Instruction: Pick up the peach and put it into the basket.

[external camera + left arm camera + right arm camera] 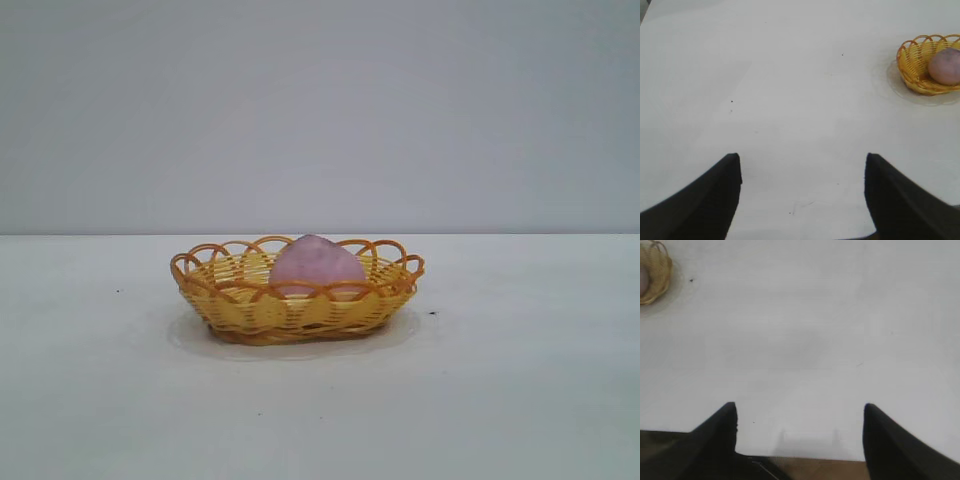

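Peach [316,266] is seen resting inside basket [290,305], mid-counter [520,400]. Left pincer [802,195] and right pincer [799,437] are held wide, empty, well apart from it. Placement judged done; arms best kept clear.

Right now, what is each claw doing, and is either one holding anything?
Left gripper: open, holding nothing, over bare table away from the basket with the peach in it.
Right gripper: open, holding nothing, near the table edge.

No text, label, brand, number or sign can be read anywhere: the basket [297,300], the peach [316,266] and the table [520,400] (a few dark specks only) are unmarked.
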### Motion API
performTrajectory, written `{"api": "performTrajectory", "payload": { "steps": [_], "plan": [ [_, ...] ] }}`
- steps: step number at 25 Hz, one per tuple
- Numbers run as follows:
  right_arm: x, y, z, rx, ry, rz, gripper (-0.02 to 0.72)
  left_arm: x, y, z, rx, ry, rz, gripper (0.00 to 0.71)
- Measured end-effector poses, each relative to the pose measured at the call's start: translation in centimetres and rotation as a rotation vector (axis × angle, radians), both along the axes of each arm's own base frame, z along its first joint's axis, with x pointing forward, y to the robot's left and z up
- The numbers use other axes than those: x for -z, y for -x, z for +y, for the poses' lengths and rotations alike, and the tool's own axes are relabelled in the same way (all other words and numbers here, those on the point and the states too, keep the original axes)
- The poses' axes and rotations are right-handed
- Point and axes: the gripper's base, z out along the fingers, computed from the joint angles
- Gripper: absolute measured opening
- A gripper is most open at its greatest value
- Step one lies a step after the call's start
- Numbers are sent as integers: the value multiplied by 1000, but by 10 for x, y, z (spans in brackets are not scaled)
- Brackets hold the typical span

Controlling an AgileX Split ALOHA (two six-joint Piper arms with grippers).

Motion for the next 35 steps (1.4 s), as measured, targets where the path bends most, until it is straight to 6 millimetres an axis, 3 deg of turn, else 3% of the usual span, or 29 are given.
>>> {"api": "performTrajectory", "payload": {
  "steps": [9, 35],
  "plan": [
    [10, 35, -7, 102, -33, -187, 459, 0, 0, 0, 0, 0, 0, 513],
    [16, 42, -13, 104, -3, -291, 459, 0, 0, 0, 0, 0, 0, 513]
  ]
}}
